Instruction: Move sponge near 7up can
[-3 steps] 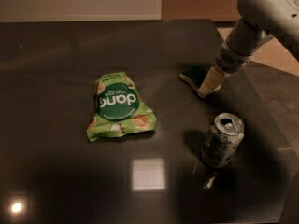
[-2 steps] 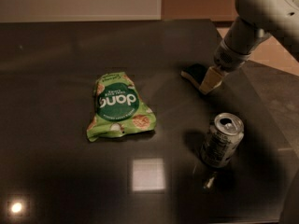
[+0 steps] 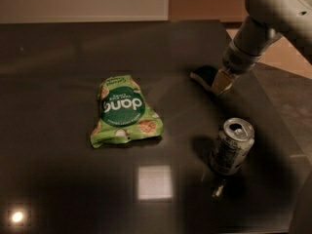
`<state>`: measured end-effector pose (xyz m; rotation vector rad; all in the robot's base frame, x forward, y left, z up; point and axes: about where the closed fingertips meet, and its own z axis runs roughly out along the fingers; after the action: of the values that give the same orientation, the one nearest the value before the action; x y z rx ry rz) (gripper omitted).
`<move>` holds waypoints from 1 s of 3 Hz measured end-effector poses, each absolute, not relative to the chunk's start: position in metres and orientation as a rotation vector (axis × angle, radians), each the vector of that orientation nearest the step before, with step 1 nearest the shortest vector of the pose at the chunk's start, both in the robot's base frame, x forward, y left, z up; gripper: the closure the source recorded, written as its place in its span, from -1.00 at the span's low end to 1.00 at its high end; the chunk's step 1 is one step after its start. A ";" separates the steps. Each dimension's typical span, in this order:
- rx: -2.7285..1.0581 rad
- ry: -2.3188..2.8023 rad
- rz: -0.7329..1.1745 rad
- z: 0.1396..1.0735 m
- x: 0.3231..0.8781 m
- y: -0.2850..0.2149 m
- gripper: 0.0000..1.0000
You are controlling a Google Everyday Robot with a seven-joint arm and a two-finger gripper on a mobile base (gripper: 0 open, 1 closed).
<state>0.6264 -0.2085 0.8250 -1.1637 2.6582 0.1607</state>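
Where the tabletop (image 3: 58, 189) lies nearest, the 7up can (image 3: 231, 147) stands upright at right | mid: green snack bag (image 3: 124, 112) lies flat, well left of the can | far: sponge (image 3: 204, 74) sits beyond the can, pincer (image 3: 222, 84) at its right end, grip cannot be told

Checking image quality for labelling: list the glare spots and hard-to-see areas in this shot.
Camera view: dim overall; square light reflection on the glossy table below the snack bag; small round glare spot bottom left; the dark sponge, at the claw far right, almost blends into the table; the 7up can is clearly lit.
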 end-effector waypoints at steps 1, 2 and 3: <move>-1.309 2.596 0.164 0.840 0.602 -0.203 1.00; -1.587 2.455 0.181 0.865 0.550 -0.191 1.00; -1.792 2.330 0.185 0.878 0.517 -0.183 1.00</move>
<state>0.5169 -0.1828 0.8778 -1.7922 2.3298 0.1848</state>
